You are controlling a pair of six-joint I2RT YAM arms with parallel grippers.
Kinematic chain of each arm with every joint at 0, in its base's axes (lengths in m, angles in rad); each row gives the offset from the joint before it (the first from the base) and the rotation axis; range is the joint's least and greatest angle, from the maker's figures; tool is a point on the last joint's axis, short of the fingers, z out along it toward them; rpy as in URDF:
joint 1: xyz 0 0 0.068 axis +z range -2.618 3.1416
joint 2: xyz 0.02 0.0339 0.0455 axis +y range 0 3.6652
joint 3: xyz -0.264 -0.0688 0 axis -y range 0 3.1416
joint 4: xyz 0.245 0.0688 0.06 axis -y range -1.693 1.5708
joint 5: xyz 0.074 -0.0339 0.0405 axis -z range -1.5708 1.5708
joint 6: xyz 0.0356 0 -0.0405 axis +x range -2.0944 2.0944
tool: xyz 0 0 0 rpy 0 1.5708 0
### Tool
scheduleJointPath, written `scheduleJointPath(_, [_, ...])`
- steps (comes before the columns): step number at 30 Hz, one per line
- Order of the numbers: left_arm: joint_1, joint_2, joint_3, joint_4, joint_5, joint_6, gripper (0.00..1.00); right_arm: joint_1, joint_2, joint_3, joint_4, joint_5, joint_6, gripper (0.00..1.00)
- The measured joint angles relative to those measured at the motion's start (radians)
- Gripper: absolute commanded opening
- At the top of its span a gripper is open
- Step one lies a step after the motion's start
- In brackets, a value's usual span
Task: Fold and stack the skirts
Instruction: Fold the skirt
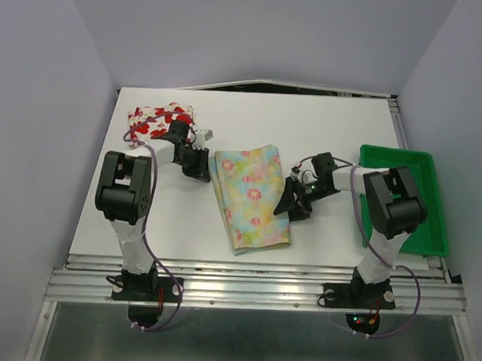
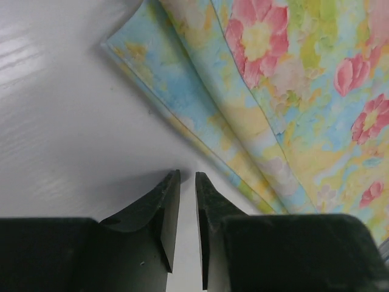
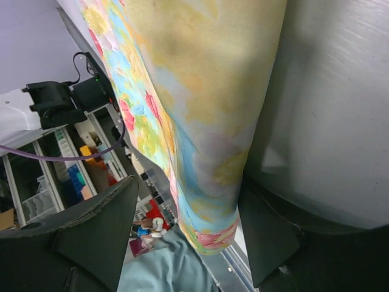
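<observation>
The pale yellow pastel-flowered skirt lies folded in the middle of the table. The white skirt with red flowers is folded at the back left corner. My left gripper rests low on the table just off the pastel skirt's left edge; in the left wrist view its jaws stand a narrow gap apart with only bare table between them, and the skirt's layered edge lies just to the right. My right gripper is open at the skirt's right edge, and a fold of the skirt lies between its wide-spread fingers.
A green plastic tray sits at the right edge of the white table, behind my right arm. Metal rails run along the near edge by the arm bases.
</observation>
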Motion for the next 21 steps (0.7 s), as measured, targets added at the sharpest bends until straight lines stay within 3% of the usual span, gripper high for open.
scheduleJointPath(5, [-0.017, 0.104, 0.121, 0.013, 0.053, -0.032, 0.27, 0.000, 0.026, -0.002, 0.042, -0.032, 0.073, 0.72])
scheduleJointPath(8, [-0.023, 0.146, 0.185, 0.033, 0.048, -0.039, 0.44, 0.003, 0.056, 0.031, 0.033, -0.043, 0.093, 0.73])
scheduleJointPath(9, [-0.026, 0.145, 0.190, 0.039, 0.026, -0.027, 0.54, 0.005, 0.058, 0.048, 0.023, -0.027, 0.088, 0.74])
scheduleJointPath(13, [-0.026, 0.078, 0.164, 0.043, -0.061, 0.033, 0.81, 0.011, 0.030, 0.089, -0.040, 0.074, 0.051, 0.79])
scheduleJointPath(14, [-0.026, 0.023, 0.137, 0.054, -0.101, 0.073, 0.85, 0.012, 0.008, 0.102, -0.071, 0.123, 0.031, 0.79])
scheduleJointPath(15, [-0.027, -0.040, 0.106, 0.055, -0.142, 0.112, 0.99, 0.013, -0.014, 0.117, -0.106, 0.169, 0.011, 0.79])
scheduleJointPath(21, [-0.085, -0.526, -0.037, 0.080, -0.283, 0.417, 0.99, 0.002, -0.163, 0.209, -0.233, 0.382, -0.108, 0.76])
